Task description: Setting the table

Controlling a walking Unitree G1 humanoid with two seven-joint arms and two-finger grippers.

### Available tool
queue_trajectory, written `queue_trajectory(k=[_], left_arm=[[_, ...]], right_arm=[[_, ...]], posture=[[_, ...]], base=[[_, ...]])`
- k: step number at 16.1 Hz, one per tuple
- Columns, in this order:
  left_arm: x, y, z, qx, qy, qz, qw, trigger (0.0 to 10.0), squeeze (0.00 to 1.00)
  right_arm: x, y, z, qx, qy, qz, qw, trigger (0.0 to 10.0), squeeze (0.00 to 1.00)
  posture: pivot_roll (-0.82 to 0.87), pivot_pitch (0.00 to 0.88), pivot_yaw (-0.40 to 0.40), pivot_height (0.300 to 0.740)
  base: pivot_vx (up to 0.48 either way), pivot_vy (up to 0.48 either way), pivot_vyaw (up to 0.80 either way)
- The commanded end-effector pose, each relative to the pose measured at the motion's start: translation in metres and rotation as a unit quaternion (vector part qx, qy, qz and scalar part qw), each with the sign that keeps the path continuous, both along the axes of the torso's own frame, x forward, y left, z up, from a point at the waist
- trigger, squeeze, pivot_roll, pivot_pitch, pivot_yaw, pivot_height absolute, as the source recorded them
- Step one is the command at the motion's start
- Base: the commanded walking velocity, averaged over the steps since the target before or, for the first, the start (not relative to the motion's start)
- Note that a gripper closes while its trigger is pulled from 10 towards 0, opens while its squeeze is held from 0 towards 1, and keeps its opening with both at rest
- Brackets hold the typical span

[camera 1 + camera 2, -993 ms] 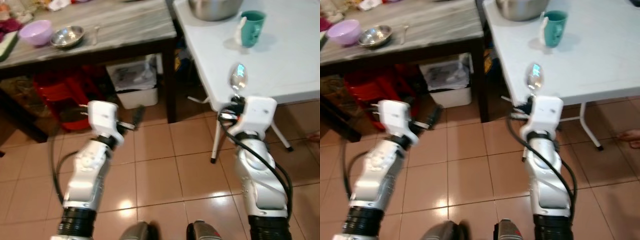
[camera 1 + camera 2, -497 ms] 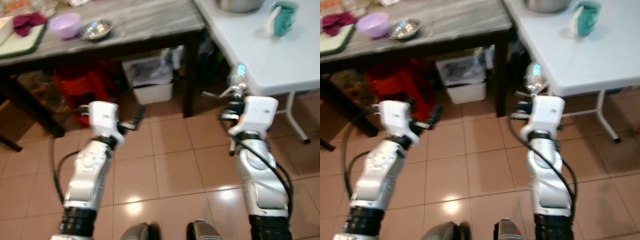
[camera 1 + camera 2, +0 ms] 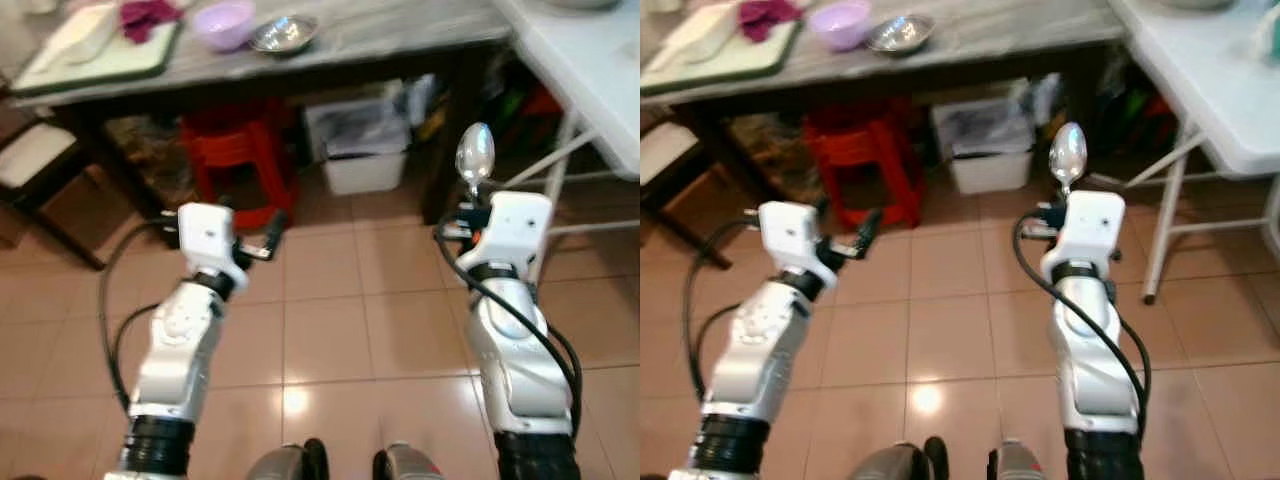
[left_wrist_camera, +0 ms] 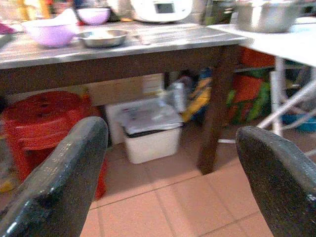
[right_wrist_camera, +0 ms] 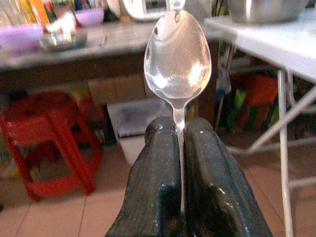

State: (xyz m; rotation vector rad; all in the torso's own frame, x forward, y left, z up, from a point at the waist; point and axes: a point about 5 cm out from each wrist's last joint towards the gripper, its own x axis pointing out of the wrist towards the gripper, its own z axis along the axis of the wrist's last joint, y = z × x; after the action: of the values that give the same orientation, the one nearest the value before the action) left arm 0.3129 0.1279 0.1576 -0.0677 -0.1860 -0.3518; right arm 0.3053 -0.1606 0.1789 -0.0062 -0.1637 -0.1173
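Observation:
A shiny metal spoon [image 3: 474,155] stands bowl-up in my right gripper [image 5: 180,129], which is shut on its handle. The spoon [image 5: 177,54] is held above the tiled floor, short of the white folding table [image 3: 590,70] at the right. My left gripper [image 3: 272,236] is open and holds nothing; its two black fingers [image 4: 54,187] stand wide apart, pointing toward the dark wooden table [image 3: 360,42]. On that table sit a purple bowl [image 3: 224,22] and a steel bowl [image 3: 285,33].
A green cutting board [image 3: 100,58] with a red cloth [image 3: 148,12] lies at the wooden table's left end. Under that table are a red plastic stool [image 3: 240,160] and a white bin [image 3: 365,150]. A cushioned seat [image 3: 35,160] stands at the left. A steel pot [image 4: 266,15] sits on the white table.
The camera has turned left, so both tables have slid right and the teal mug has left the picture. Both arms keep their pose; the spoon stays in the right gripper.

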Motion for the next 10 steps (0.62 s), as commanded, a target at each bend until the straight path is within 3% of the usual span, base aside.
queue_trajectory(k=[1, 4, 10], left_arm=[[-0.0017, 0.0023, 0.0040, 0.002, -0.008, -0.002, 1.000, 10.0, 0.00], [-0.0034, 0.0010, 0.0037, -0.011, -0.006, -0.013, 1.000, 10.0, 0.00], [-0.0051, -0.0008, 0.0042, -0.018, -0.006, -0.025, 0.999, 10.0, 0.00]], right_arm=[[-0.0014, -0.0002, 0.0054, 0.004, -0.013, 0.002, 1.000, 10.0, 0.00], [-0.0018, -0.0001, 0.0053, 0.002, -0.013, 0.003, 1.000, 10.0, 0.00], [-0.0019, -0.0011, 0.0036, 0.005, -0.011, 0.002, 1.000, 10.0, 0.00]], posture=[[-0.16, 0.200, 0.087, 0.740], [-0.16, 0.200, 0.086, 0.740], [-0.16, 0.199, 0.084, 0.740]], base=[[0.000, 0.000, 0.00], [0.000, 0.000, 0.00], [0.406, 0.000, 0.00]])
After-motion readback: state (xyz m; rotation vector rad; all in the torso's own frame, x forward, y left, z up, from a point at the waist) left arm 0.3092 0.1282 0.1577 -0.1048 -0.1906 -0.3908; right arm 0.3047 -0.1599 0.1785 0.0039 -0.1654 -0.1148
